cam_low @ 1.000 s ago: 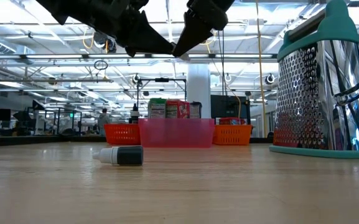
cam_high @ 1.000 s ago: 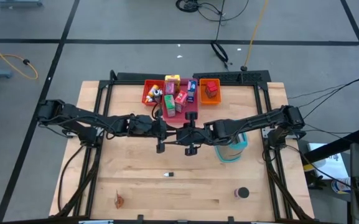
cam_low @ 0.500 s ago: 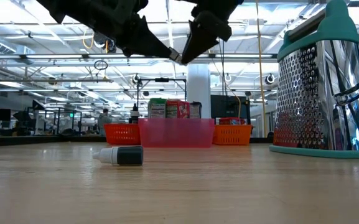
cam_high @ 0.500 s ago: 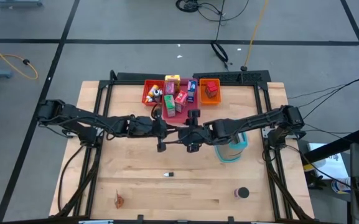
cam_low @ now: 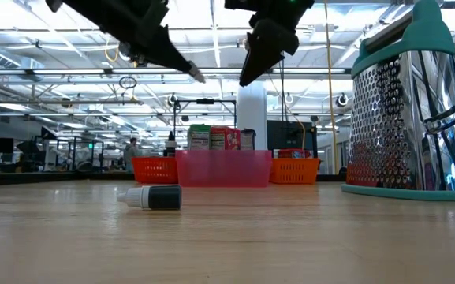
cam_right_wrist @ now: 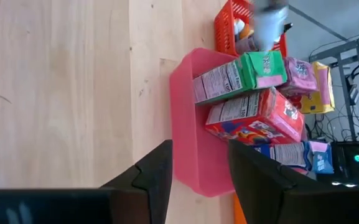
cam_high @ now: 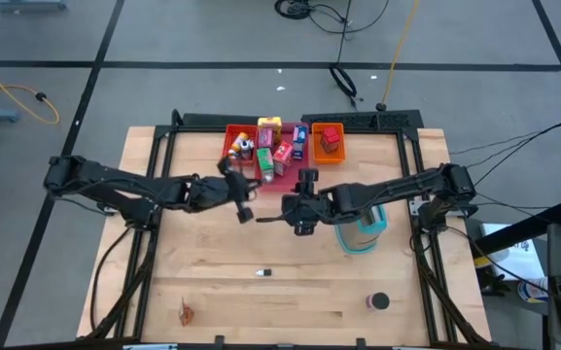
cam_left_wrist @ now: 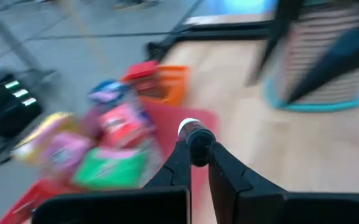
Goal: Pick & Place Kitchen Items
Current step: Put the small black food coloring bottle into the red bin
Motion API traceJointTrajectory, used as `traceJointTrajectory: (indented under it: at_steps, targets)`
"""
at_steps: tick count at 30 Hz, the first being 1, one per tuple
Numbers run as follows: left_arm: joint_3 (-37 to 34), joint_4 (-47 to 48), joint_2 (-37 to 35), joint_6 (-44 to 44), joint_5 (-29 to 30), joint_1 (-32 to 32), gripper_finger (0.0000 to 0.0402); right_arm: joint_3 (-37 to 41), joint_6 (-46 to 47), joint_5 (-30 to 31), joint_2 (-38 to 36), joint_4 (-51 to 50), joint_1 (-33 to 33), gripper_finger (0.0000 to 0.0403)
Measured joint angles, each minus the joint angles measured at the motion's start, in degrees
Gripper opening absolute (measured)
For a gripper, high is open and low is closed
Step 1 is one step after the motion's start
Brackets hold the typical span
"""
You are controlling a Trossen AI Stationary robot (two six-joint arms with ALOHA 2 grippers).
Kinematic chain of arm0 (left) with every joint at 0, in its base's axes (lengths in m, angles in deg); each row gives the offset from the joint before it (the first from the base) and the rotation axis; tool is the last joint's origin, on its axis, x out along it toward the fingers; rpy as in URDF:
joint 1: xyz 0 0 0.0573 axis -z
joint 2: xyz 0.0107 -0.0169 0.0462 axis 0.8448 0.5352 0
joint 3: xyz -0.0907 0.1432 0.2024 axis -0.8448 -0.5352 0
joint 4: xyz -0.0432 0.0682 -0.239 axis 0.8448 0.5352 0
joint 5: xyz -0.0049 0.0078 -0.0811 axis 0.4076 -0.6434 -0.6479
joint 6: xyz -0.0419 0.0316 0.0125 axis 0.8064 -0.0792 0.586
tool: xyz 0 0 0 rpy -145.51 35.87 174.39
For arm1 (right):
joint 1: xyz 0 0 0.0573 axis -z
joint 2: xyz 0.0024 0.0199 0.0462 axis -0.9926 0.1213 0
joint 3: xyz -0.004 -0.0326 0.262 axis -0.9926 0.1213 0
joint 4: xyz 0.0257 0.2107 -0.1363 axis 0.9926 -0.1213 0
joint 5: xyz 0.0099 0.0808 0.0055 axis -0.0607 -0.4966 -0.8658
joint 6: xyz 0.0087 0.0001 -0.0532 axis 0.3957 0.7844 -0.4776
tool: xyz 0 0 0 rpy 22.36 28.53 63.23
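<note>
Left wrist view shows a tiny bottle clamped between the closed jaws of the left gripper, held in the air near the pink tray of food boxes. Just beside that tray, the right gripper hangs with its jaws parted and nothing between them. Another small bottle lies on its side on the tabletop, and a dark round can sits well apart, near the tabletop's front edge. A teal-rimmed metal grater stands under the right arm.
</note>
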Motion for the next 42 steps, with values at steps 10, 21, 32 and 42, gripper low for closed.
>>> traceJointTrajectory:
  at_steps: [10, 21, 32, 42]
  targets:
    - [0.00, 10.11, -5.19, 7.40, 12.78, -10.03, 0.0012, 0.00, 1.38, -0.19, 0.00, 0.48, -0.50, 0.0144]
    - [0.00, 11.72, -5.01, 9.71, -1.00, -28.71, 0.0012, 0.04, 1.61, -0.20, 0.00, 0.79, -0.50, 0.0142]
    - [-0.07, 7.30, 4.39, 9.46, -8.73, -37.37, 0.0013, 0.04, 1.59, -0.20, -0.02, 0.96, -0.50, 0.0142]
    - [-0.07, 4.38, 11.14, 10.47, -12.92, -39.37, 0.0021, 0.04, 1.48, -0.21, -0.02, 2.24, -0.50, 0.0139]
